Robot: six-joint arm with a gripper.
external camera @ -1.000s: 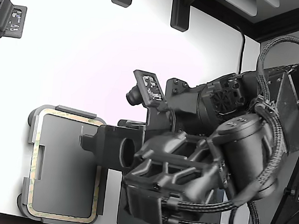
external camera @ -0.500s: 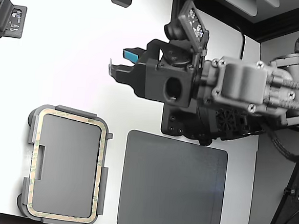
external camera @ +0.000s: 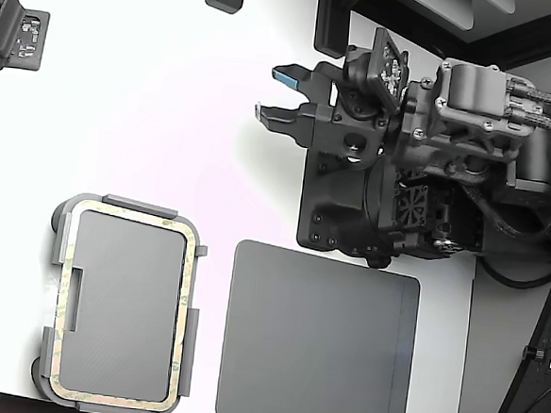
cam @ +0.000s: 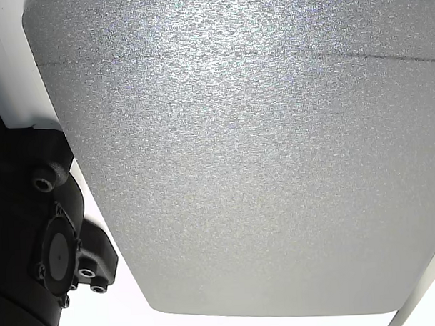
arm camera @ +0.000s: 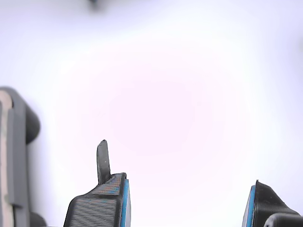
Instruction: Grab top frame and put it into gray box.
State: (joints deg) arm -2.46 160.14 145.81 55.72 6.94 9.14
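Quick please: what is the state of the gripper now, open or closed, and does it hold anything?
Gripper: open, holding nothing; its fingers stand apart over the bare white table. The frame lies in the gray box, away from it.

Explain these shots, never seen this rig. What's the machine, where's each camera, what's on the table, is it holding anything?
It is a black robot arm ending in a two-finger gripper with blue pads. The exterior view looks down on a white table. The wrist view rides on the arm and looks out past the two fingertips, which stand apart with nothing between them: open, holding nothing. The other view is a close-up of the dark gray mat.

On the table, at the exterior view's lower left, the gray box has the top frame, a thin pale ring, lying on it. The dark gray mat lies flat to the right of it. The gripper is well away from both.
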